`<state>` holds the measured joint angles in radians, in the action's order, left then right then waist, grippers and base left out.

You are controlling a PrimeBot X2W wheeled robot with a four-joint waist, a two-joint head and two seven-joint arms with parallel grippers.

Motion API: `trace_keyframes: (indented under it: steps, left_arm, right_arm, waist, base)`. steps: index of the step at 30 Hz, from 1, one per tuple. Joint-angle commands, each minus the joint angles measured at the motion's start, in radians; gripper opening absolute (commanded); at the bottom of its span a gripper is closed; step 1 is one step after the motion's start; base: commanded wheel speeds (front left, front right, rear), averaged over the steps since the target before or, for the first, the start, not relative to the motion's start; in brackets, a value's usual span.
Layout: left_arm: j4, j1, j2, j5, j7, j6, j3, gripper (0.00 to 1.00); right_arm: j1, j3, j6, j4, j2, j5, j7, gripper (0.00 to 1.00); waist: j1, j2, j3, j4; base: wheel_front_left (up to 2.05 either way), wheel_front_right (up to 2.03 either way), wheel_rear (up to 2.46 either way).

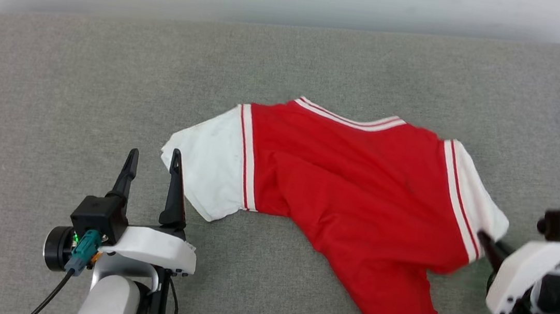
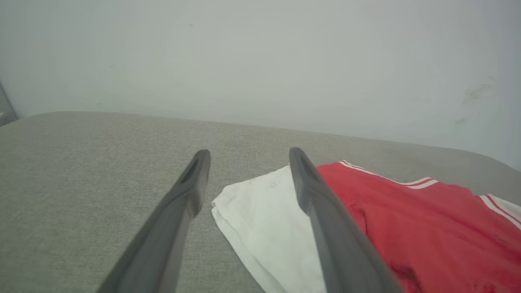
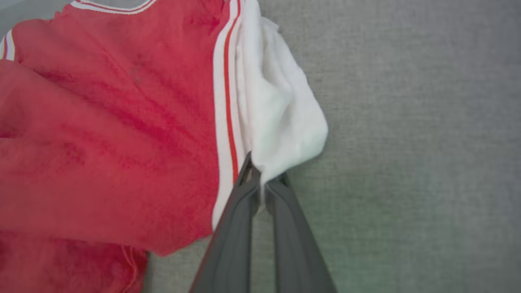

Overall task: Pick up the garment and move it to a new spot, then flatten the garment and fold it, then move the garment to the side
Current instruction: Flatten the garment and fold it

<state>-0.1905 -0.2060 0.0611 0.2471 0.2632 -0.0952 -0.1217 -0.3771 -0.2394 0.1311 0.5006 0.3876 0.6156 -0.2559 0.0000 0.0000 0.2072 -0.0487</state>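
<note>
Bench (image 1: pixel 59 76): grey woven top running right across the head view. The weave looks grippy, so a shirt dragged over it would likely bunch up rather than slide.
Shirt (image 1: pixel 360 186): red, lying mid-bench with the collar toward the far edge and a white sleeve out to each side. It is neither flat nor folded. If it goes up by one side only, it will hang, swing and land more tangled.
Body (image 1: pixel 390 293): rumpled, twisting off toward the near edge and out of the head view. Where the hem ends cannot be told. On a lift that tail could trail along the bench and pull against the grip.
Left sleeve (image 1: pixel 206 170): resting flat and untouched, its outer corner just beside the left hand.
Right sleeve (image 3: pixel 285 114): puckered into a peak where it is caught.
Left hand (image 1: pixel 155 153): released, fingers wide apart, raised at the left sleeve's edge and grasping nothing. It sits beside the cloth rather than over it, so closing here could catch nothing at all.
Right hand (image 3: pixel 264 175): clenched on the shirt, tips nipping the lower rim of the right sleeve, close by the red stripes.
Pinch: thin, right at the tips, with only a little white cloth in it. A quick tug or the weight of the whole shirt could pull it free.
</note>
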Motion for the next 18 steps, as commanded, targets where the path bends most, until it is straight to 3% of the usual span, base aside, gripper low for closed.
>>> trace_keyframes:
  steps: [1, 2, 3, 4, 5, 13, 18]
  left_arm:
    - [-0.006, 0.015, 0.006, 0.002, 0.002, 0.003, 0.003, 1.0]
    - [-0.01, 0.016, 0.009, 0.004, 0.002, 0.002, 0.005, 1.0]
    - [-0.014, 0.018, 0.009, 0.007, 0.002, 0.002, 0.007, 1.0]
    - [-0.015, 0.021, 0.009, 0.008, 0.002, 0.0, 0.009, 1.0]
    - [-0.017, 0.025, 0.01, 0.009, 0.002, -0.002, 0.01, 1.0]
    - [-0.032, 0.065, 0.025, 0.022, -0.004, -0.008, 0.021, 1.0]
    - [-0.03, 0.086, 0.048, 0.026, -0.033, -0.015, 0.028, 1.0]
  right_arm:
    - [0.065, 0.041, -0.001, -0.009, -0.034, -0.024, -0.006, 0.0]
    - [0.093, 0.057, -0.001, -0.01, -0.044, -0.044, -0.008, 0.0]
    - [0.119, 0.074, -0.001, -0.018, -0.063, -0.053, -0.013, 0.16]
    - [0.137, 0.092, -0.001, -0.028, -0.08, -0.07, -0.004, 0.63]
    - [0.152, 0.109, -0.001, -0.038, -0.087, -0.097, 0.011, 1.0]
    - [0.231, 0.256, -0.001, -0.18, -0.189, -0.269, 0.246, 1.0]
    - [0.284, 0.301, -0.001, -0.28, -0.249, -0.349, 0.316, 1.0]
  waist:
    - [0.0, 0.0, -0.013, -0.001]
    - [0.0, 0.0, -0.019, -0.001]
    - [0.0, 0.0, -0.024, 0.0]
    - [0.0, 0.0, -0.027, -0.001]
    - [0.0, 0.0, -0.033, -0.002]
    - [0.0, 0.0, -0.089, -0.003]
    - [0.0, 0.0, -0.124, -0.006]
  base:
    - [0.0, 0.0, 0.0]
    - [0.0, 0.0, 0.0]
    - [0.0, 0.0, 0.0]
    - [0.0, 0.0, 0.0]
    - [0.0, 0.0, 0.0]
    - [0.0, 0.0, 0.0]
    - [0.0, 0.0, 0.0]
